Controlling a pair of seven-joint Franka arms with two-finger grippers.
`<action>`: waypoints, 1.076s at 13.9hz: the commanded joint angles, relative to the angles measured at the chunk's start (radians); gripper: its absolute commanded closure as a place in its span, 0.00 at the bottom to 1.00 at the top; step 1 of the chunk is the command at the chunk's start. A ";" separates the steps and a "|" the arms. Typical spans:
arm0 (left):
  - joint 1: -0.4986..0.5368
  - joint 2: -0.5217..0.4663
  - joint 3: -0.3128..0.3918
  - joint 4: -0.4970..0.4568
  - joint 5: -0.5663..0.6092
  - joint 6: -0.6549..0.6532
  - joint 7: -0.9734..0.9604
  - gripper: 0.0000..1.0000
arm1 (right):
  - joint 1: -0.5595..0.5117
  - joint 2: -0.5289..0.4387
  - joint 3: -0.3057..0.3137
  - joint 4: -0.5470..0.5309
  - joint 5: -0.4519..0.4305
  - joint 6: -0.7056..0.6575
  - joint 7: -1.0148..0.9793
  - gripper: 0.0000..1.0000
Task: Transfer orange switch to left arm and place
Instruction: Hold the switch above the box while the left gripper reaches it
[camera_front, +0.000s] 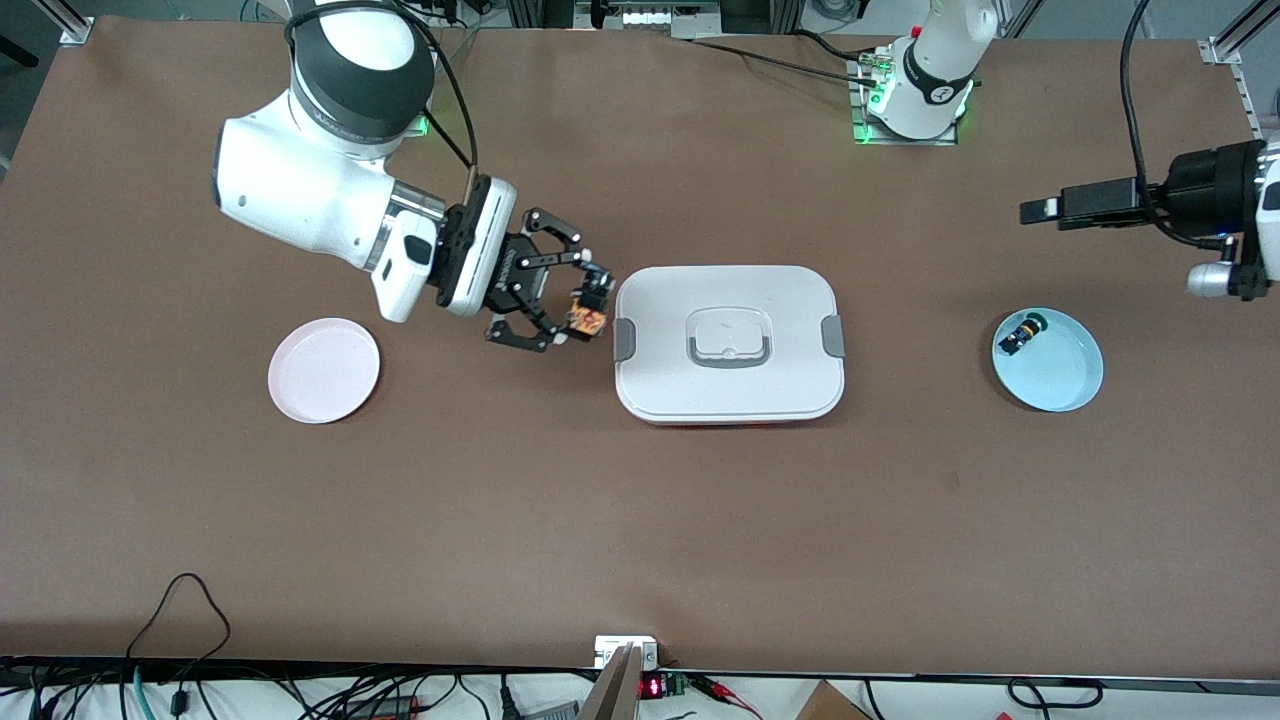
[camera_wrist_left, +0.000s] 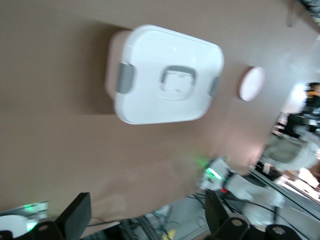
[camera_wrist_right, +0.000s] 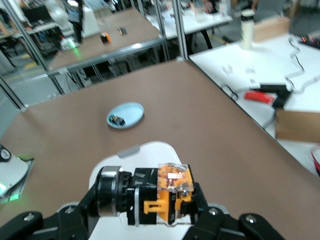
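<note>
At the centre-left of the front view, the right gripper (camera_front: 585, 300) is clamped on the orange switch (camera_front: 587, 320) and holds it in the air just beside the end of the box (camera_front: 728, 343) that faces the right arm. The right wrist view confirms the grip: the orange switch (camera_wrist_right: 160, 197) sits crosswise between the closed fingers (camera_wrist_right: 210, 220), with the box (camera_wrist_right: 160, 149) directly below and ahead.

Task status, as a judgement:
1. Done: the switch is picked up and lifted off the table.
2. In hand: carrying it toward the middle of the table, where the box stands in the way.
3. Left: passing the box without contact, handing the switch to the left gripper, and setting it down. No handover has begun.

The left gripper (camera_front: 1040, 211) is moving at the upper right edge of the front view, well apart from the box and above the blue plate (camera_front: 1070, 385). Its fingers (camera_wrist_left: 75, 217) stand wide apart and hold nothing.

The blue plate at centre right carries a green-capped switch (camera_front: 1022, 333). The pink plate (camera_front: 323, 370) at centre left is bare.
</note>
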 joint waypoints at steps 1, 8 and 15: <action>0.003 0.024 0.001 -0.059 -0.182 -0.014 0.004 0.00 | 0.030 0.019 0.002 0.010 0.190 0.003 -0.200 1.00; -0.025 0.075 -0.049 -0.329 -0.662 0.104 0.315 0.00 | 0.122 0.116 0.002 0.115 0.587 -0.006 -0.517 1.00; -0.055 0.049 -0.243 -0.327 -0.896 0.402 0.338 0.00 | 0.194 0.223 0.002 0.264 0.593 0.000 -0.497 1.00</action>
